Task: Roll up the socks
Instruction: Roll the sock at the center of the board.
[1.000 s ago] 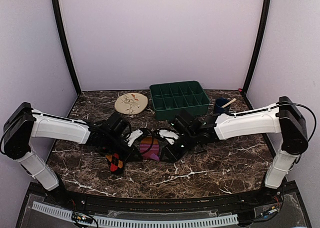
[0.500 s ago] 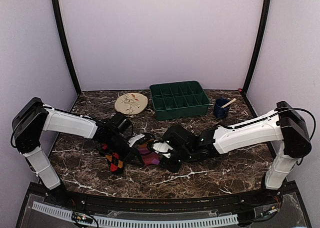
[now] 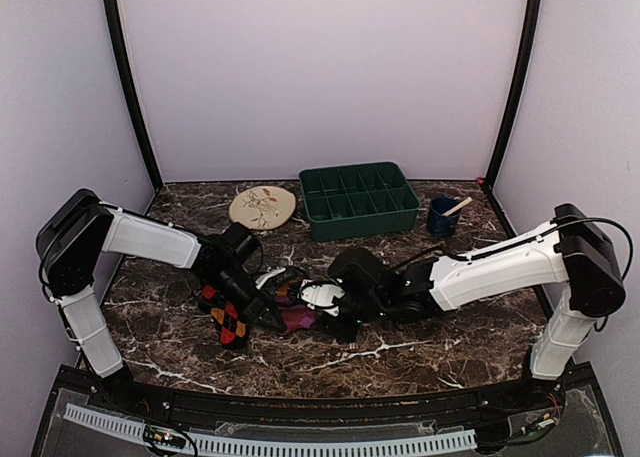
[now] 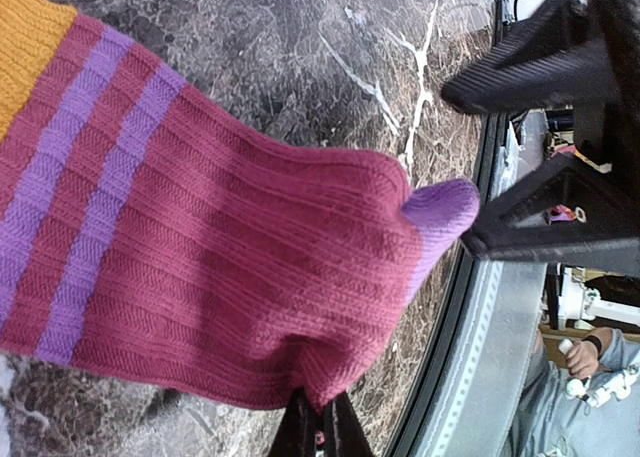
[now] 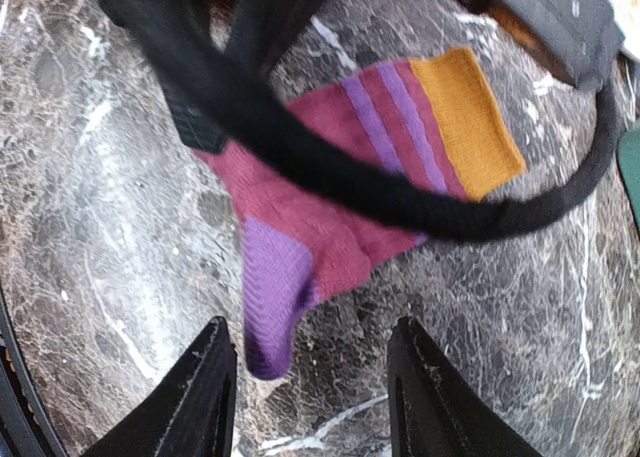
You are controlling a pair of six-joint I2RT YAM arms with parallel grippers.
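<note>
A magenta sock (image 3: pixel 296 315) with purple stripes, an orange cuff and a purple toe lies on the marble table with its toe end raised and bent. It fills the left wrist view (image 4: pixel 220 257). My left gripper (image 4: pixel 320 432) is shut, pinching the sock's edge near the toe; from above it (image 3: pixel 268 313) is at the sock's left side. My right gripper (image 5: pixel 315 397) is open and empty, its fingers (image 5: pixel 205 387) straddling the table just short of the purple toe (image 5: pixel 270 297). From above it (image 3: pixel 342 322) is at the sock's right. A second, argyle sock (image 3: pixel 228 323) lies left of it.
A green compartment tray (image 3: pixel 360 199), a round patterned plate (image 3: pixel 262 207) and a blue cup (image 3: pixel 441 217) with a stick stand at the back. A black cable (image 5: pixel 330 187) crosses the right wrist view. The table's front rail (image 4: pixel 480 377) is close to the sock.
My right gripper has turned at the sock's toe end. My left arm has shifted and its gripper now sits at the sock's edge.
</note>
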